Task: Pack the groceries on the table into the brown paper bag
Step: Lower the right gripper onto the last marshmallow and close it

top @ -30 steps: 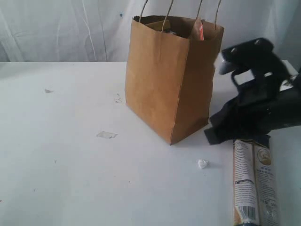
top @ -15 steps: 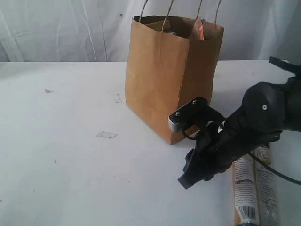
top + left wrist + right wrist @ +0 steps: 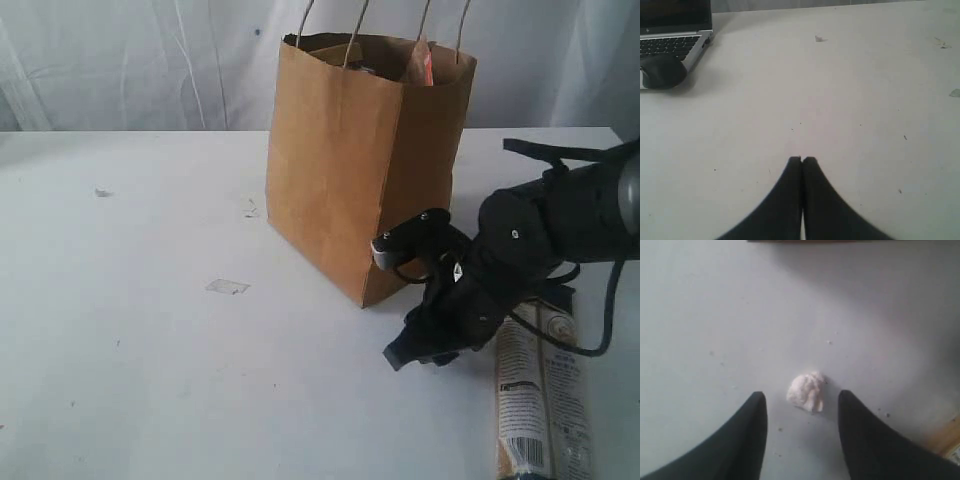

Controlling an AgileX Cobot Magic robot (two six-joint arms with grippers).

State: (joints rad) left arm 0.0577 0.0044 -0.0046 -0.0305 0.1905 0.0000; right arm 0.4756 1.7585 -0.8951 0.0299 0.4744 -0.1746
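**A:** Where do we place the task's things in the exterior view?

**B:** The brown paper bag (image 3: pixel 360 170) stands upright toward the back of the table (image 3: pixel 150 360), with its mouth open and its string handles raised. The top of a pouch with orange strip (image 3: pixel 424 62) shows above the rim, inside the bag. The long beige printed packet (image 3: pixel 540 400) lies flat on the table at the front right, outside the bag. A small pale flat scrap (image 3: pixel 227 287) lies on the table left of the bag.

**A:** How do we read the right gripper (image 3: pixel 801 399)?

**B:** In the right wrist view its two dark fingers stand apart, low over the table. A small crumpled white lump (image 3: pixel 806 391) sits between them, and neither finger touches it. We cannot tell whether the fingertips rest on the surface. In the exterior view the arm bends down between the bag's front corner and the packet, and it hides the lump.

**A:** And the left gripper (image 3: pixel 802 161)?

**B:** In the left wrist view its fingers are pressed together with nothing between them, above bare table. A laptop (image 3: pixel 675 25) and a dark mouse (image 3: pixel 662 70) lie beyond it.
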